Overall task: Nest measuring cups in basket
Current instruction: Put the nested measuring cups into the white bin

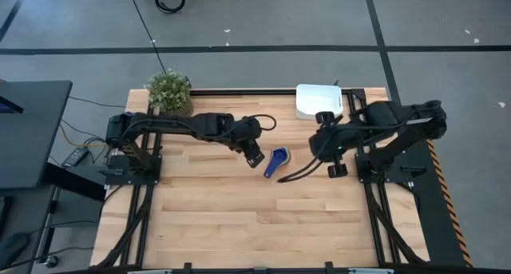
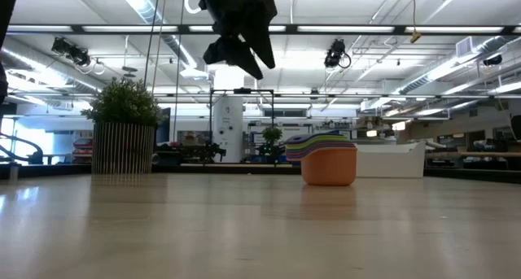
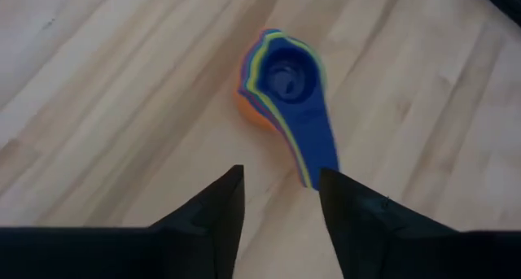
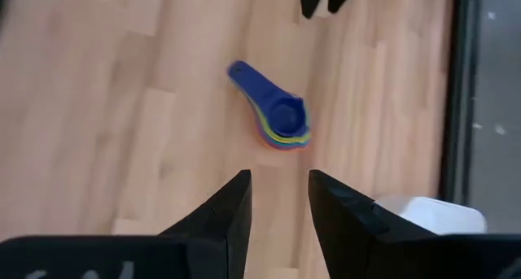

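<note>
Nested measuring cups (image 1: 277,162) stacked on the table (image 1: 239,226), apart from the white basket (image 1: 318,101), left gripper (image 1: 255,156) just beside them, fingers spread, empty, right gripper (image 4: 278,199) hovering near, fingers parted, holding nothing.

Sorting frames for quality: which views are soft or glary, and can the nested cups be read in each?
Left wrist view: measuring cups are slightly blurred. Low view: bright ceiling strips leave a sheen on the table, the stack crisp. High view: even light, stack tiny. Right wrist view: slightly soft, stack clear beyond the right pincer.
</note>
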Tool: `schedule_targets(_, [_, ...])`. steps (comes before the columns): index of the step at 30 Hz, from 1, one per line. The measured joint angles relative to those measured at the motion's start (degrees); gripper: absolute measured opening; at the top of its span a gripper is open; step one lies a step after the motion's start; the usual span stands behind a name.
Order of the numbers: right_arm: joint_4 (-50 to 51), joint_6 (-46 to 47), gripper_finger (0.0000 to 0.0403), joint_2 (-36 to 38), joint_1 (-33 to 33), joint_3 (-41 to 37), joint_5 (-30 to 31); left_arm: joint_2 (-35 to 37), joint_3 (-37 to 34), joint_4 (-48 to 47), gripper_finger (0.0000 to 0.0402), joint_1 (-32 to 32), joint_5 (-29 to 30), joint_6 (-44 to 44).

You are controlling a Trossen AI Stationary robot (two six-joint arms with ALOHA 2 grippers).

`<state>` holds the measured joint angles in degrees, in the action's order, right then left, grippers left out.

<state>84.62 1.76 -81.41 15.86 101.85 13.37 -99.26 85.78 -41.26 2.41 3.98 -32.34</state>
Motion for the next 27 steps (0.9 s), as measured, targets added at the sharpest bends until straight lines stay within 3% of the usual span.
schedule_targets(6, [0.35, -0.24, 0.013, -0.02, 0.04, 1.17, -5.63, 0.0, 0.0, 0.36, 0.0093, -0.43, -0.24, -2.06])
schedule_targets(12, [0.39, -0.37, 0.013, -0.02, 0.04, 1.17, -6.02, -0.79, 0.04, 0.1, 0.0042, -1.56, -0.21, -0.79])
schedule_targets(21, [0.84, -0.42, 0.013, -0.04, 0.04, 1.17, -6.26, -6.61, 0.04, 0.14, 0.0102, -2.65, -3.87, -1.64])
schedule_targets(27, [0.89, -0.42, 0.013, -0.04, 0.04, 1.17, -6.23, -6.58, -0.01, 0.68, 0.0143, -2.53, -7.43, -1.51])
